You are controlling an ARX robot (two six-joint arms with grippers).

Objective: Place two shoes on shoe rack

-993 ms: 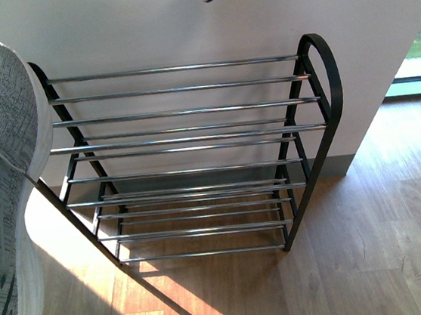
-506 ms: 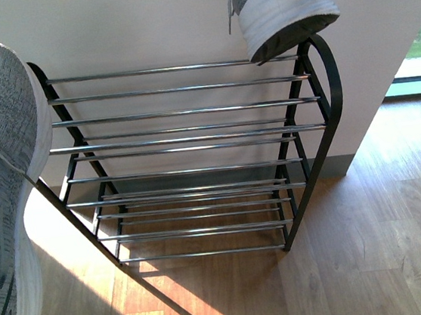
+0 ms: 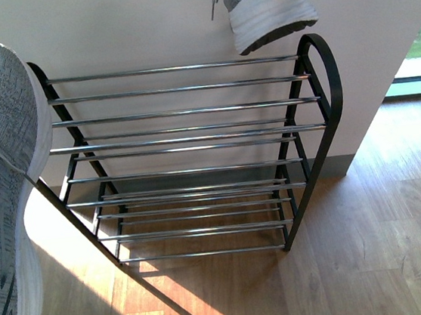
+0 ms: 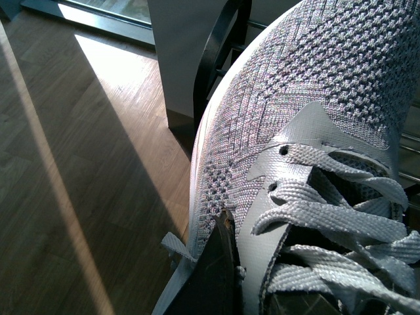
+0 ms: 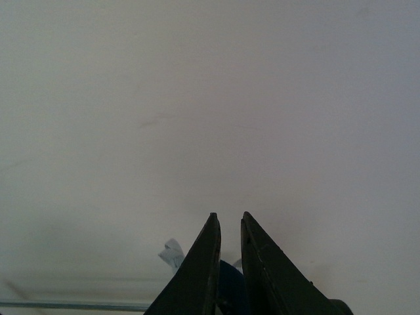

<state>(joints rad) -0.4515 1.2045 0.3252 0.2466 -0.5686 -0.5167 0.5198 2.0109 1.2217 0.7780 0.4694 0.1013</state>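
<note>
Shoe rack [image 3: 190, 112], black-framed with chrome rods, stands on the wood floor [image 3: 373, 245] against a pale wall [image 3: 127, 22]. The left-hand sneaker [image 3: 0, 151] fills the near left edge, toe up beside the rack's left arch, and the left gripper [image 4: 246, 275] is clamped on its laced side. The right-hand sneaker [image 3: 266, 14] hangs with its white sole just above the right end of the top rod, clear of it, and the right gripper [image 5: 229, 218] has its fingers nearly together, pinching a navy bit of that shoe.
</note>
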